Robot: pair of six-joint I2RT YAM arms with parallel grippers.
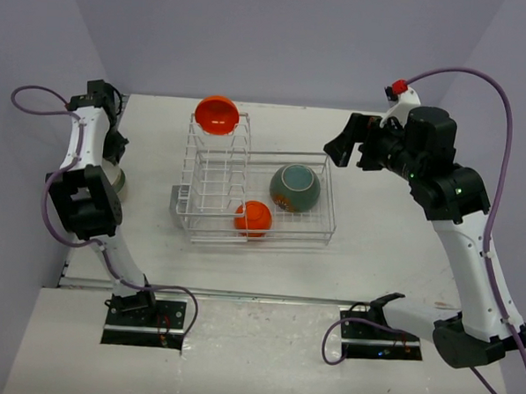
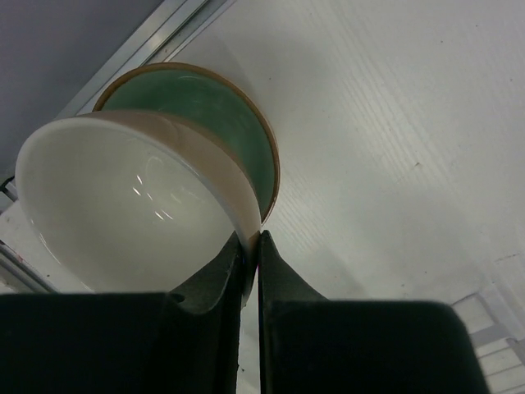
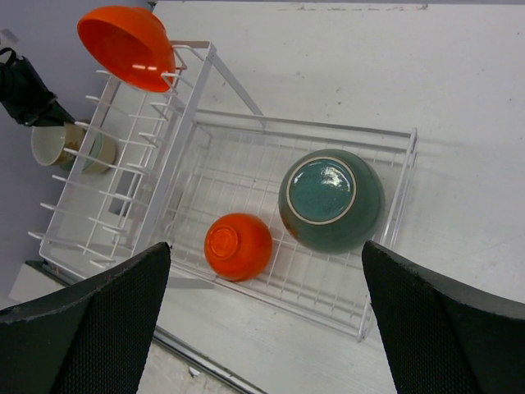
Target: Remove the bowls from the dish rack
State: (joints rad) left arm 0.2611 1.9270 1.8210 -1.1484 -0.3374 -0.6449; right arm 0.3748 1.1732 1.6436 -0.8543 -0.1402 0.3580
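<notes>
The left end effector point(image 2: 253, 240) is pressed together on the rim of a glossy cream bowl point(image 2: 115, 213), so that the bowl's wall is pinched between the two sides. The cream bowl is held tilted over a pale green bowl point(image 2: 205, 107) with a brown rim. That one is set on the white bench point(image 1: 401, 248) near its left edge, apart from the silvery-white wire dish rack point(image 3: 303, 123). Whether the two bowls touch cannot be told.

The dish rack is placed at the middle of the bench. A bright orange bowl point(image 1: 217, 115) is perched, tilted, on top of the tall upright plate slots at the rack's left end. In the low basket part, a small orange bowl point(image 1: 253, 218) is turned upside down near the front. A larger dark teal bowl point(image 1: 294, 187) is turned upside down just beside it, further right and back.

The right end effector point(image 1: 352, 144) is held above the bench near the rack's right rear corner. Its fingers point(image 3: 90, 328) are spread wide, and nothing is gripped between them.
</notes>
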